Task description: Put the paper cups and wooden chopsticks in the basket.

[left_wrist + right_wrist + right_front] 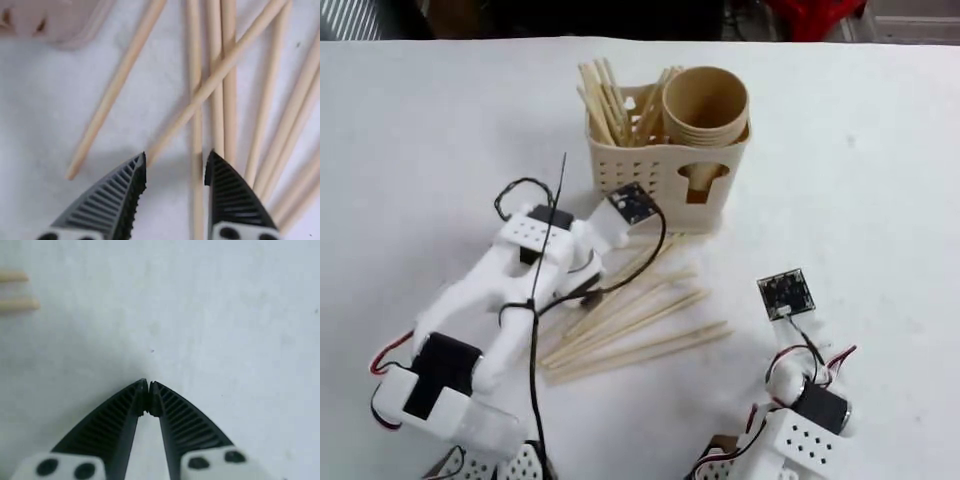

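On the white counter (880,150), pale wooden chopsticks (640,320): light, stiff, likely slippery; best pinched mid-length. Left tool (176,165) parted above them; right tool (148,388) clenched, empty.

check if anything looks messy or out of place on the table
Loose wooden chopsticks lie fanned and crossed on the table next to the basket, while others stand inside it beside the stacked paper cups. The left hand hangs open over the loose ones. Nothing looks damaged.
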Motion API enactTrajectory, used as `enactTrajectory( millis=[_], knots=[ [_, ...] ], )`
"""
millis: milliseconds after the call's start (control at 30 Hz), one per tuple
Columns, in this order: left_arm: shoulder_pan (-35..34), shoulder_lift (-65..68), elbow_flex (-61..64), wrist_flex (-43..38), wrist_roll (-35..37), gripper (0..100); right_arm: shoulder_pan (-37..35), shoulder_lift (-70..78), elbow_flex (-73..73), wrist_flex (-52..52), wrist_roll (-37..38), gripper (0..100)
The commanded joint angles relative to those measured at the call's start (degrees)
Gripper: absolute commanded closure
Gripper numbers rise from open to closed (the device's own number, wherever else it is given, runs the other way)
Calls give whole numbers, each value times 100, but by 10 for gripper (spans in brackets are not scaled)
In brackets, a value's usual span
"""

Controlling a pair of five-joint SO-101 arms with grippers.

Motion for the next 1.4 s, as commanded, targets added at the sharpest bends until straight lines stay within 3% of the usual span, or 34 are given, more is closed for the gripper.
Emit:
enactTrajectory(
  millis=[0,300,700,867,1100,1367],
  knots=[
    [66,-31,-79,-97,-44,795,48,-40,-26,40,-26,981],
    [75,-92,-185,571,-44,949,48,-40,-26,40,-18,981],
    [400,-101,-1495,2347,211,977,48,-40,-26,40,-18,981],
    [1138,-286,-1626,3015,299,977,48,-40,-26,40,-18,981],
    [2870,-2536,220,2549,554,977,48,-40,-26,40,-18,981],
    [2879,-2730,1512,2119,-651,976,48,-40,-26,40,-18,981]
  ],
)
